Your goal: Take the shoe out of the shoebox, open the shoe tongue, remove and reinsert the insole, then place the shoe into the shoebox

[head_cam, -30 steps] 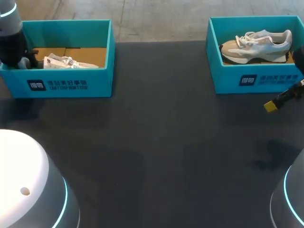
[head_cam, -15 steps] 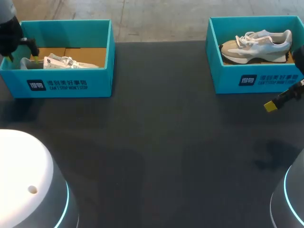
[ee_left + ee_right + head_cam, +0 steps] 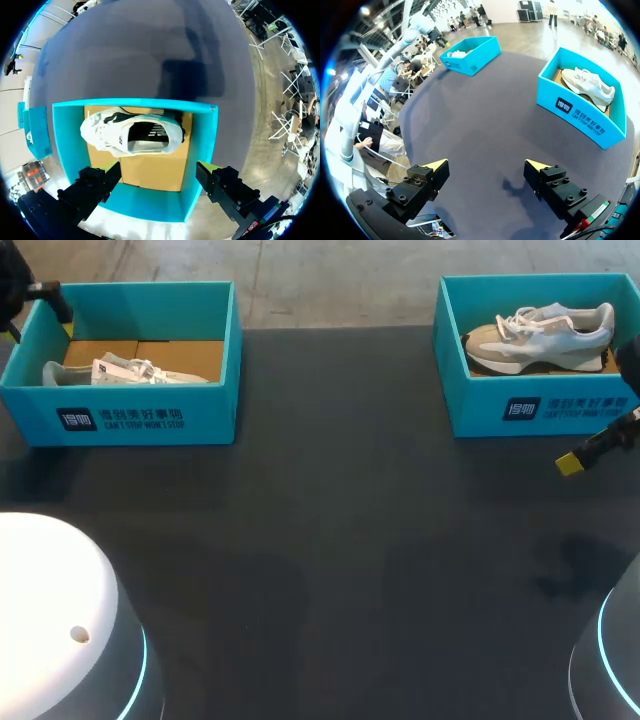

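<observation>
While the white shoe (image 3: 132,137) lies inside the left shoebox (image 3: 202,150), at the far left corner of the bench (image 3: 350,540), drawing the left pincer away is judged the step in hand.

The left pincer (image 3: 157,167) hangs over the box's far wall, spread wide and holding nothing. It would do well to keep rising and leave the shoe in the box. The shoe sits close to the box wall facing the bench's near edge.

The shoe is white with dark side markings and white laces, and its opening faces up. The upper will likely yield under grip.

At the far right corner, the right shoebox (image 3: 530,405) holds a beige-and-white shoe (image 3: 540,335). The right pincer (image 3: 486,164) hovers by the right edge, wide open and empty.
</observation>
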